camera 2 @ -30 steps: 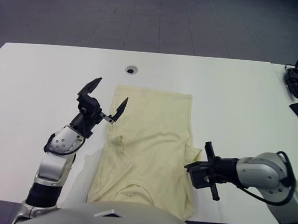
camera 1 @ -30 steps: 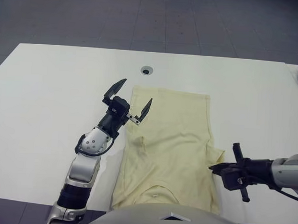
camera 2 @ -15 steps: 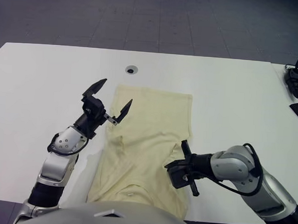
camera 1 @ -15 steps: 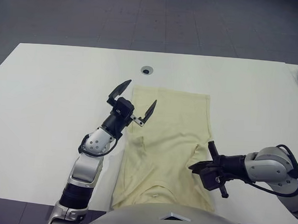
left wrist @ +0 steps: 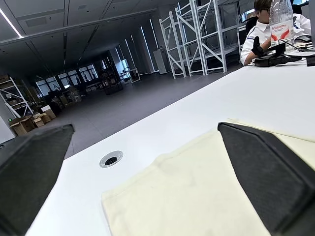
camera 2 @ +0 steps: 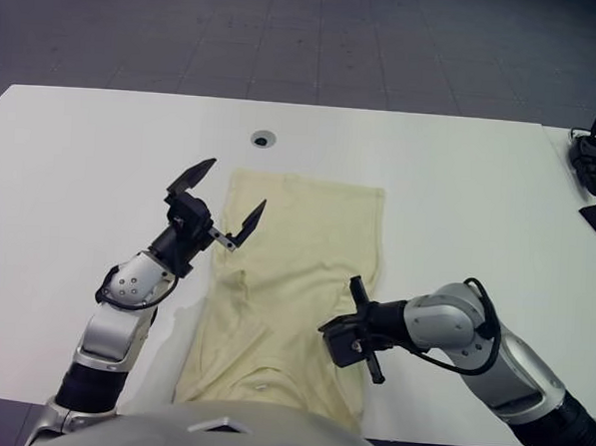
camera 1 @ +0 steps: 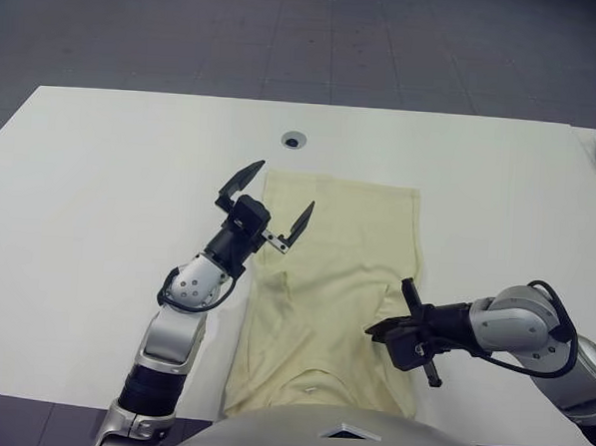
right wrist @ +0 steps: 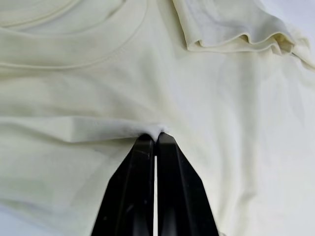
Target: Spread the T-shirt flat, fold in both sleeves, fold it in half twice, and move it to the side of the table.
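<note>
The pale yellow T-shirt [camera 1: 342, 245] lies on the white table [camera 1: 101, 173], close to the robot's side. The right gripper [right wrist: 155, 138] is closed tight, pinching a small fold of the T-shirt. The left gripper [camera 1: 277, 194] is wide open above the T-shirt's far left corner. A small round hole [camera 1: 294, 140] sits in the table just past it

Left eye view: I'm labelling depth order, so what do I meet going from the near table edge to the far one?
Black right gripper, shut on the pale yellow T-shirt → black left gripper, open → small round hole in the white table.
</note>
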Motion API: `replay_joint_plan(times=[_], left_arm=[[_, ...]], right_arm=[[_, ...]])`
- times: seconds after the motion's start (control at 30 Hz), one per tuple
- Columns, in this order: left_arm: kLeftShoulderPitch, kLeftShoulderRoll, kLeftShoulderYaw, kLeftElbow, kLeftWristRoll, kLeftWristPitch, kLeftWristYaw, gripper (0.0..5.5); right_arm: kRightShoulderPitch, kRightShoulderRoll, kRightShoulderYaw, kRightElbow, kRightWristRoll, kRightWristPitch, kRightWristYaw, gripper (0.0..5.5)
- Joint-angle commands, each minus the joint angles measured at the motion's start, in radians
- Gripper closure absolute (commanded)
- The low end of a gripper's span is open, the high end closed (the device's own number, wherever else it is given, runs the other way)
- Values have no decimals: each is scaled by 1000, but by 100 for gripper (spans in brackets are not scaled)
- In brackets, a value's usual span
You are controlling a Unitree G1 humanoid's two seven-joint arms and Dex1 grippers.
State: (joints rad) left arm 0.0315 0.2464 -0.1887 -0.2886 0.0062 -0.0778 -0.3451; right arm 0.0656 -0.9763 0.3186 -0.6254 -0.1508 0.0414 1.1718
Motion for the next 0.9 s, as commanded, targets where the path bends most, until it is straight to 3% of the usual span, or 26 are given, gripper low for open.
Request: replay_joint_plan(times=[0.03, 0.43, 0.9], left_arm=[[0, 6, -4, -1, 5, 11, -9, 10], [-5, 10, -6, 7, 9, 11, -20, 10], [-5, 12, -4, 18, 10, 5, -25, 10]], right_arm=[[-21, 14, 18, 0, 1, 10, -2, 548], [-57, 54, 43, 14, -25, 31, -32, 548], [-36, 32, 13, 10, -5, 70, -42, 326]])
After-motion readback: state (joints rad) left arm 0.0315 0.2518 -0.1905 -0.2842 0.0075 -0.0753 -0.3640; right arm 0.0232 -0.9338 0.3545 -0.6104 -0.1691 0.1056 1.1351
